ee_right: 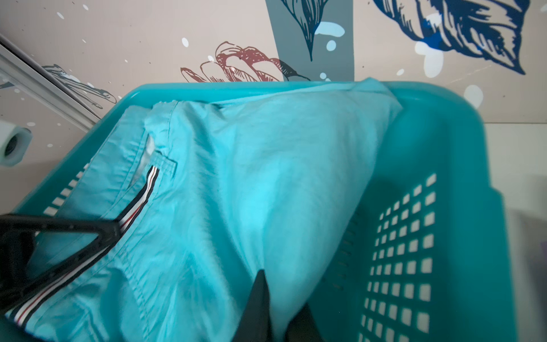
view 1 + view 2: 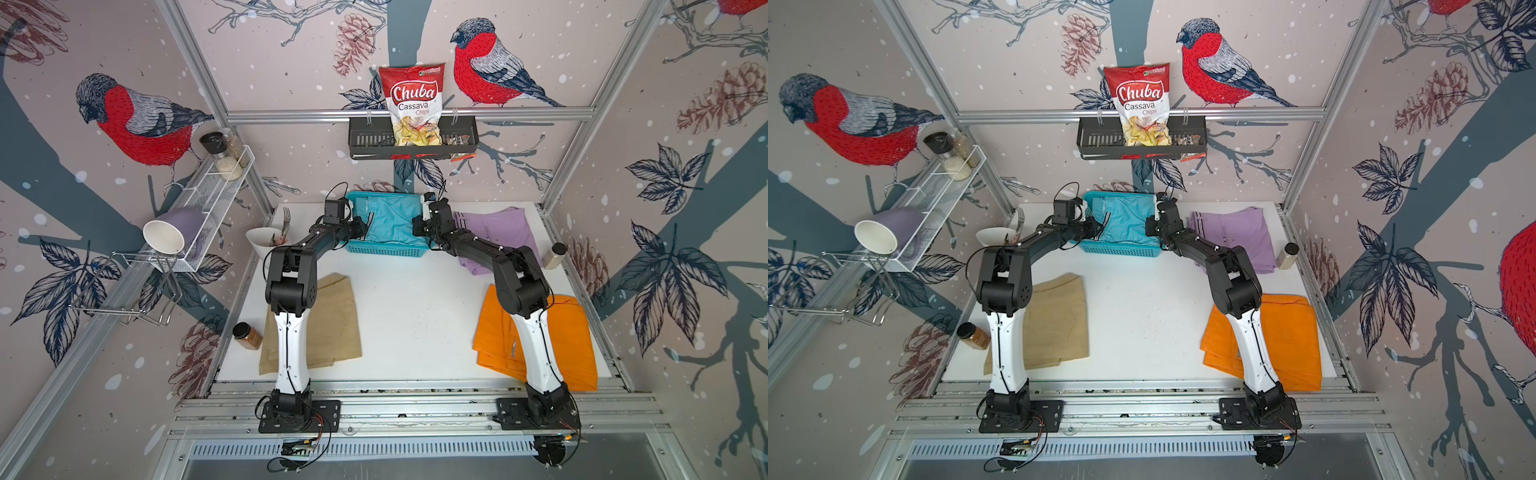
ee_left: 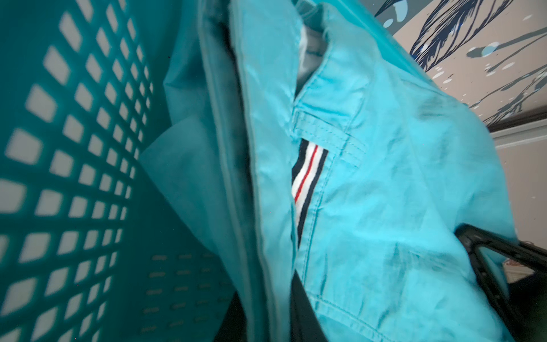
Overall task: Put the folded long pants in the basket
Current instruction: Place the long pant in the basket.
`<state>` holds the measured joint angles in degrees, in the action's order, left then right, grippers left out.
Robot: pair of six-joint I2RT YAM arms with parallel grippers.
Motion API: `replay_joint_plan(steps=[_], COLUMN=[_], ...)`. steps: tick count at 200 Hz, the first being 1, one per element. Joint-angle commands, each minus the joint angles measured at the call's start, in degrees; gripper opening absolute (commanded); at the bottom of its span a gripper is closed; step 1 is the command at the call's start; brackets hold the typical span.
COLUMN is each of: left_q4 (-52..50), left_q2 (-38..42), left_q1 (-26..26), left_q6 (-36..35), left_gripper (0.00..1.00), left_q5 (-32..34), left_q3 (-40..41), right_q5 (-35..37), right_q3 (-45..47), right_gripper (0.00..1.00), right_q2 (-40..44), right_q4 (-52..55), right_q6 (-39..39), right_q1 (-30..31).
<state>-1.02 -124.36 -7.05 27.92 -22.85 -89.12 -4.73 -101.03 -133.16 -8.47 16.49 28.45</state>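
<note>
Short of the basket [image 2: 386, 248]: khaki pants [image 2: 336, 316] to its left, orange pants [image 2: 582, 332] to its right, lilac pants [image 2: 498, 226] just beside its right wall. In it: sky-blue pants [image 2: 390, 224], lying crosswise, pinched at either end by left gripper [image 2: 368, 226] and right gripper [image 2: 415, 224], both clamped. Lilac nearest the right gripper.

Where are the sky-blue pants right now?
In both top views the sky-blue pants are in the teal basket at the table's far edge, left of the lilac pants.
</note>
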Motion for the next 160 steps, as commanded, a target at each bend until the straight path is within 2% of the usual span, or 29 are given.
replay_joint_plan(steps=[1,19,35,74,101,131,146,155,160], left_q4=[3.01,4.48,4.61,0.04,-3.09,0.33,-0.07,-0.50,-0.68], left_q2=[6.70,10.72,12.15,7.28,3.42,3.66,3.51,3.72,3.99], left_q1=[1.07,0.82,0.14,-0.19,-0.16,-0.16,-0.16,-0.16,-0.16], left_q6=[7.11,10.17,10.25,6.93,4.27,4.29,5.18,5.55,5.92], left_gripper=[0.00,0.00,0.02,0.03,0.00,0.00,0.05,0.13,0.23], left_q5=[3.93,2.60,3.45,4.67,7.59,8.75,8.61,8.60,8.68], left_q3=[10.88,17.28,19.23,11.94,5.83,7.91,7.79,7.79,7.84], right_q5=[1.55,-2.45,-3.09,-0.31,1.79,3.55,2.98,2.89,2.89], right_q3=[-0.52,-1.42,-1.95,0.53,-1.25,-3.90,-5.25,-5.18,-5.00], right_gripper=[0.03,0.06,0.12,0.14,0.12,0.12,0.18,0.29,0.34], right_q2=[-0.92,-0.92,-0.48,1.83,-0.08,-3.06,-4.19,-4.13,-3.92], right_q4=[11.47,14.12,16.78,17.27,17.00,17.28,18.21,18.23,18.26], right_q6=[0.81,2.48,2.82,2.10,1.97,1.30,1.34,1.44,1.41], right_q1=[-2.36,-4.05,-4.42,-2.25,-1.57,-1.82,-2.12,-2.10,-2.00])
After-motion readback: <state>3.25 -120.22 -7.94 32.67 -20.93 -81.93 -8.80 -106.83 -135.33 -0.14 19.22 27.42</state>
